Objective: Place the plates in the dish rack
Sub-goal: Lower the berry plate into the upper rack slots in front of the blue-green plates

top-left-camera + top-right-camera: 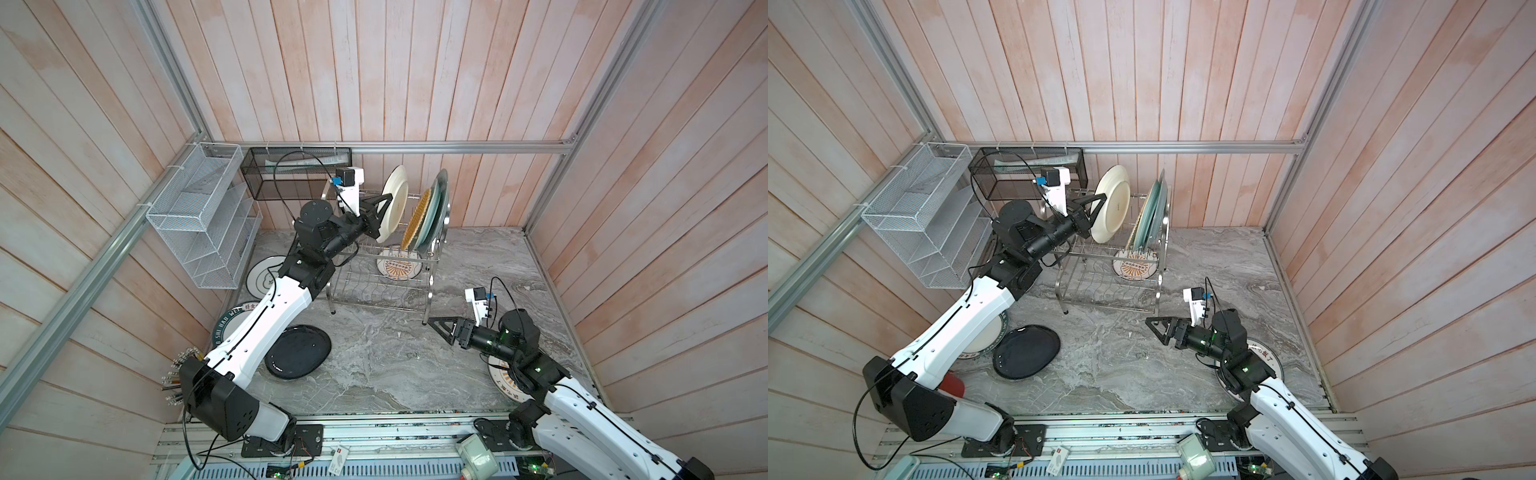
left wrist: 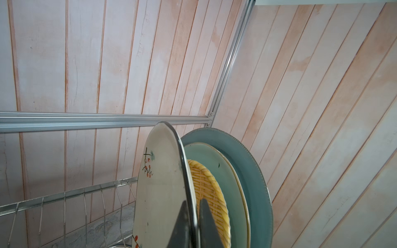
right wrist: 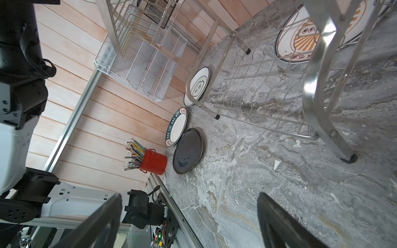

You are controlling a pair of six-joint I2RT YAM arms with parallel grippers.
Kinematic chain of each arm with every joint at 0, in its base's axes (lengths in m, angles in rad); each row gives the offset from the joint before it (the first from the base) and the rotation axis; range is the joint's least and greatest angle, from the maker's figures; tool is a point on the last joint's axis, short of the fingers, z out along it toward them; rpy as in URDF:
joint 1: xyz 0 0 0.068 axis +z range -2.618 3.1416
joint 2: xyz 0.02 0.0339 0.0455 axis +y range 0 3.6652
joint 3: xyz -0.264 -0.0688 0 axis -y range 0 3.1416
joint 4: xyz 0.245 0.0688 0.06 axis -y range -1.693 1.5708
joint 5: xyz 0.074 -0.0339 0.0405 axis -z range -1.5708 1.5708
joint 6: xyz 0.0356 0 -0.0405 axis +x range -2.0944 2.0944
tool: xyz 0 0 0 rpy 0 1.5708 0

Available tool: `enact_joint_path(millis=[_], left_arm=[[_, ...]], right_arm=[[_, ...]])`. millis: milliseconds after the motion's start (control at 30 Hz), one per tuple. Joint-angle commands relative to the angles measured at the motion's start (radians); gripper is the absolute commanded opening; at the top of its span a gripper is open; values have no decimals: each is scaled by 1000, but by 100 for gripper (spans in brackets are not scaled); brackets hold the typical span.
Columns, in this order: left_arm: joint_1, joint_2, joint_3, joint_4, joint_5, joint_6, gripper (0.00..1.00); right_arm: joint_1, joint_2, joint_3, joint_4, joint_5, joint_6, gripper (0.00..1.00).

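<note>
My left gripper (image 1: 383, 217) (image 2: 193, 201) is shut on the rim of a cream floral plate (image 1: 395, 203) (image 2: 159, 182), held upright over the top tier of the dish rack (image 1: 386, 286) (image 1: 1100, 286). A yellow woven plate (image 2: 206, 186), a pale green plate (image 2: 223, 171) and a grey-blue plate (image 2: 253, 171) stand in that tier just beyond it. An orange-sunburst plate (image 1: 397, 268) lies under the rack. On the table at the left lie a green-ringed plate (image 1: 262, 274), a lettered plate (image 1: 226, 324) and a black plate (image 1: 299, 351). My right gripper (image 1: 439, 331) (image 3: 189, 194) hovers open and empty near the rack's front leg.
A white mesh organiser (image 1: 199, 216) and a black mesh basket (image 1: 297, 172) hang on the walls behind the left arm. A red cup of utensils (image 3: 153, 161) stands by the left wall. Another plate (image 1: 505, 374) lies under the right arm.
</note>
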Motion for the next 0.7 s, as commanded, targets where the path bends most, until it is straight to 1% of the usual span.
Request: enact_joint_path(millis=[0,100,200,367,667], left_arm=[[2,-22,47,180,-24,-20,0],[1,-21,39,208,-20,-58,0],[-3,-15,45,217,-39,-93,0],[-15,3,53,182,-79,-106,0],[-43,11,25,180,-106,-101,0]], right_arm=[[-2,18,6,34,-16,12,98],[1,36,8,51,-10,22,98],[12,56,0,83,-6,33,98],[36,72,-1,89,5,37,98],[37,49,-17,74,24,40,98]])
